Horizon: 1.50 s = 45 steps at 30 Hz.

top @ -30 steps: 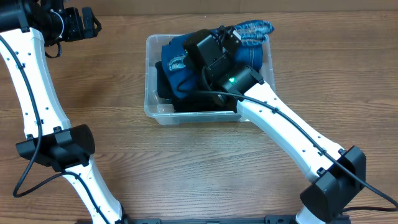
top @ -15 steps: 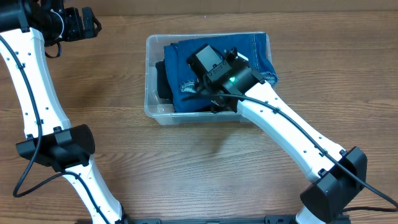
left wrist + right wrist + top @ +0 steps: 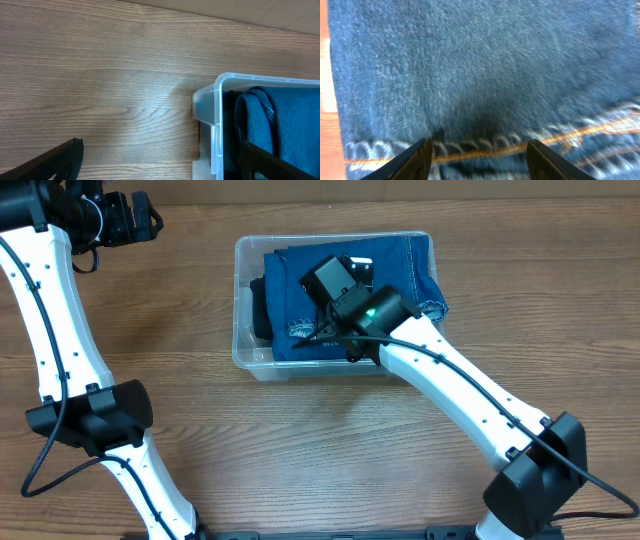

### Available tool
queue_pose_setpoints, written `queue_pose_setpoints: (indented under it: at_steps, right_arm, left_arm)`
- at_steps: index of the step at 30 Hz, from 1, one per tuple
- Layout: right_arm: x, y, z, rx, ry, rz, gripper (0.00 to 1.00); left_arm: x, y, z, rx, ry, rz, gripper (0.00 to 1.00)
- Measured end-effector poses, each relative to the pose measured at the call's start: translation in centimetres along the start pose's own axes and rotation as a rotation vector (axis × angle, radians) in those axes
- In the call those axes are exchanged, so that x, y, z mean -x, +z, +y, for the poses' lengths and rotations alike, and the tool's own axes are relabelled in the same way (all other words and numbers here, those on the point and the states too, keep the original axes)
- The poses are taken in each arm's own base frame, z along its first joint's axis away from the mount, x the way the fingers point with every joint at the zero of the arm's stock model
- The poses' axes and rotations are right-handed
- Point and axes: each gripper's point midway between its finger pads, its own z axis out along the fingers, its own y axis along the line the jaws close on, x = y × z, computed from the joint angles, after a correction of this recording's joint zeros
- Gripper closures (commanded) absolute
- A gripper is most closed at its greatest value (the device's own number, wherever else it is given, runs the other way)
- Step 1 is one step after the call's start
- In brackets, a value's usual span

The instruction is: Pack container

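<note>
The container [image 3: 240,300] is a clear plastic bin at the middle back of the table. Blue jeans [image 3: 400,265] lie spread inside it, and their right edge hangs over the right rim. My right gripper [image 3: 325,332] is open low over the jeans near the bin's front. In the right wrist view its fingers [image 3: 480,152] straddle an orange-stitched seam, and the denim [image 3: 485,65] fills the frame. My left gripper [image 3: 150,220] is open and empty, high at the far left. In the left wrist view the left fingers [image 3: 160,160] frame bare table beside the container's corner [image 3: 215,100].
A dark folded garment [image 3: 260,310] lies in the bin's left side under the jeans. It also shows in the left wrist view [image 3: 235,130]. Both white arms rise from bases at the table's front edge, and the right arm [image 3: 470,400] crosses diagonally.
The jeans were bunched and lifted at the bin's back right; now they lie spread flat. My right gripper stayed in about the same spot. The left arm has not moved.
</note>
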Motion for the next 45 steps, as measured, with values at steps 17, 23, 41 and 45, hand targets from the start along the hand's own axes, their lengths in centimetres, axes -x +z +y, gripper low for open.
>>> queue_pose_setpoints:
  at_steps: [17,23,41,45]
  right_arm:
    - [-0.8,3.0,-0.4,-0.059,-0.054,0.013,0.00]
    - [5.6,-7.7,-1.7,-0.104,-0.046,-0.129,0.00]
    - [7.6,-18.3,-14.6,-0.285,0.114,-0.184,0.00]
    - [11.6,-21.0,-16.3,-0.188,0.175,-0.365,0.00]
  left_arm:
    - [0.0,0.0,0.0,0.000,0.000,-0.001,0.00]
    - [0.0,0.0,0.0,0.000,-0.003,0.000,0.00]
    - [0.0,0.0,0.0,0.000,-0.006,0.000,0.00]
    - [0.0,0.0,0.0,0.000,-0.007,0.000,0.00]
